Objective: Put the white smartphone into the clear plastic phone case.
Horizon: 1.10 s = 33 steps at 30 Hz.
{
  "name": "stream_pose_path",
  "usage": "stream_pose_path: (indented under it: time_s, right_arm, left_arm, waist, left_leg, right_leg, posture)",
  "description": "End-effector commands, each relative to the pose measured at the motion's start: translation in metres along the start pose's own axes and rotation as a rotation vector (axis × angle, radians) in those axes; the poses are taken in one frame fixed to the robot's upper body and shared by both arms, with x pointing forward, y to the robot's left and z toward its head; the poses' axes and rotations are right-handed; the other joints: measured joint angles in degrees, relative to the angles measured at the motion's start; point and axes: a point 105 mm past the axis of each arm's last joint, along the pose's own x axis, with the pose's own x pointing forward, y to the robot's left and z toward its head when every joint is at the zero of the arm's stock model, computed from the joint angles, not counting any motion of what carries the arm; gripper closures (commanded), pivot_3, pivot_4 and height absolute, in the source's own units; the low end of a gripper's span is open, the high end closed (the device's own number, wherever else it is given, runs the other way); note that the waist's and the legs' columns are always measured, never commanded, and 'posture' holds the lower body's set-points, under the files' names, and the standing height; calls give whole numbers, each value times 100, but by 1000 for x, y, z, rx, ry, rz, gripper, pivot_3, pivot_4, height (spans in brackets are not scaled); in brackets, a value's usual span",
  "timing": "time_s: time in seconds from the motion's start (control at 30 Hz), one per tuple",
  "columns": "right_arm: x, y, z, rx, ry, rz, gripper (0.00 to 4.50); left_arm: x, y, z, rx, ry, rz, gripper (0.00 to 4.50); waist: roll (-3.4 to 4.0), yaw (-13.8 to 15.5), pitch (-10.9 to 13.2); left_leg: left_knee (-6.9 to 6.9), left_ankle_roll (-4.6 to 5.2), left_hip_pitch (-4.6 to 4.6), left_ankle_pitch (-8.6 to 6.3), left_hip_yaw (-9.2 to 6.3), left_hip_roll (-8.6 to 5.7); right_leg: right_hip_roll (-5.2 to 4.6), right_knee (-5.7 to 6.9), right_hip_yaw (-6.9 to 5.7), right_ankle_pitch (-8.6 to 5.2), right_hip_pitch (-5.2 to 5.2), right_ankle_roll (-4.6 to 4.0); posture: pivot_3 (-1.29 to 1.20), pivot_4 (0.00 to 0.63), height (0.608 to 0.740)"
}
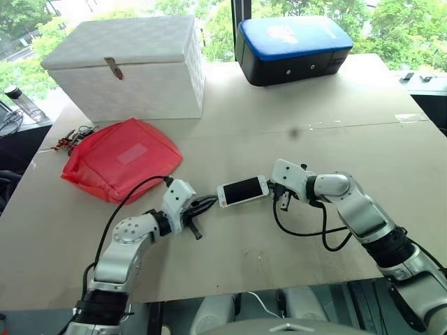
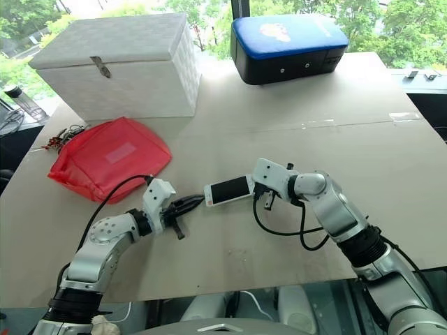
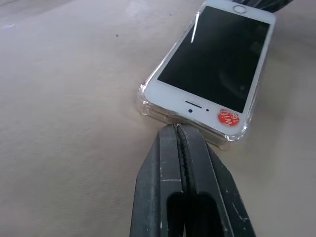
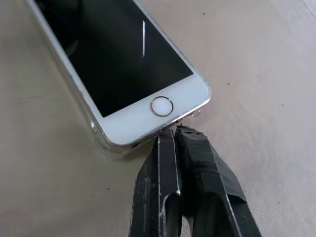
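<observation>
Fingers of both grippers — left gripper, right gripper — pressed together, empty, bracket the white smartphone, tips angled at the edges of the clear plastic phone case.

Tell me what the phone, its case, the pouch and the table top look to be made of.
Phone: glossy glass front, mirroring light streaks; white bezel.
Case: clear, shiny plastic, likely soft; the table shows through its bulged corners.
Pouch: red fabric or coated cloth, probably; it creases and sags.
Table: matt beige board, possibly cardboard; taped seam, no gloss.
</observation>
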Motion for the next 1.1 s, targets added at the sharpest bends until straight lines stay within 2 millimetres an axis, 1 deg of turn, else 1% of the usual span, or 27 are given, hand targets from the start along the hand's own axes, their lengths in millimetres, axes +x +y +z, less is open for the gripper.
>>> stream_pose_path:
  time_s: [0.03,0.13,0.2,0.37,0.4,0.43,0.5,0.53,0.63,0.7,0.87,1.0,1.1]
  right_arm:
    - [7,19,39,-94,-129,132,4500]
    - [13,18,51,-95,-154,137,4500]
    - [16,17,53,-94,-152,138,4500]
    - [21,16,37,-78,-97,125,4500]
    - [19,14,30,-73,-75,110,4500]
    - [16,11,19,-72,-42,88,4500]
    - [1,0,-6,-39,21,33,4500]
    - [-6,-5,-15,-31,43,4,4500]
    - [-26,-20,-28,-29,78,-72,4500]
    - [-38,-26,-29,-32,81,-101,4500]
    - [-50,-24,-21,-17,60,-109,4500]
    - [-57,-20,-21,-59,95,-120,4500]
    - [-56,-20,-21,-51,95,-145,4500]
  left_arm:
    - [22,-5,7,-1,-14,-22,4480]
    - [31,-5,17,18,-25,-39,4480]
    - [32,-4,18,30,-18,-49,4480]
    - [31,1,13,58,22,-47,4480]
    - [28,5,12,57,27,-33,4480]
    - [23,9,11,51,31,-19,4480]
    - [9,21,10,53,40,25,4480]
    - [3,26,11,58,37,43,4480]
    - [-6,37,18,58,15,76,4480]
    - [-6,39,24,59,0,77,4480]
    - [2,38,34,53,-44,55,4480]
    - [10,32,37,45,-67,19,4480]
    - [15,24,36,39,-69,-3,4480]
  waist:
    - [0,2,0]
    - [-1,-6,0]
    - [-1,-19,0]
    - [-4,4,0]
    - [-4,5,0]
    - [-5,7,0]
    - [-6,11,0]
    - [-6,7,0]
    - [-6,8,1]
    - [-9,33,4]
    - [-20,54,11]
    - [-19,13,11]
    - [-20,-15,11]
  left_leg:
    - [2,0,1,0,0,0]
    - [9,-2,2,1,-2,0]
    - [10,-6,2,3,3,-1]
    - [11,-6,-6,3,-2,-2]
    - [11,-6,-6,3,-2,-3]
    - [12,-6,-6,3,-1,-5]
    - [12,-6,-7,3,-3,-5]
    - [11,-6,-10,3,-3,-5]
    - [5,-6,-10,3,-3,-4]
    - [8,-6,-11,3,-4,-3]
    - [15,-5,-29,3,-11,-6]
    - [7,-5,-43,3,-18,-4]
    - [12,-5,-82,3,-14,-4]
  right_leg:
    - [0,5,-1,1,1,-1]
    - [1,18,-3,0,-1,-1]
    - [1,28,5,0,-3,-1]
    - [-1,26,-2,0,-12,-1]
    - [-2,26,0,0,-12,-1]
    - [-4,25,2,0,-12,-1]
    - [-4,21,-1,0,-12,-1]
    - [-5,18,-1,0,-13,-1]
    - [-3,17,1,0,-13,-1]
    - [-3,17,-1,0,-12,-1]
    - [-7,4,-11,1,-13,0]
    - [-7,-13,-19,1,-22,0]
    - [-6,-10,-16,1,-62,0]
  posture:
    - [0,150,740]
    - [0,150,740]
    - [0,150,740]
    - [0,150,740]
    - [0,150,740]
    - [0,150,740]
    - [0,150,740]
    - [0,150,740]
    - [0,150,740]
    - [0,150,740]
    - [0,150,740]
    - [0,150,740]
    - [0,150,740]
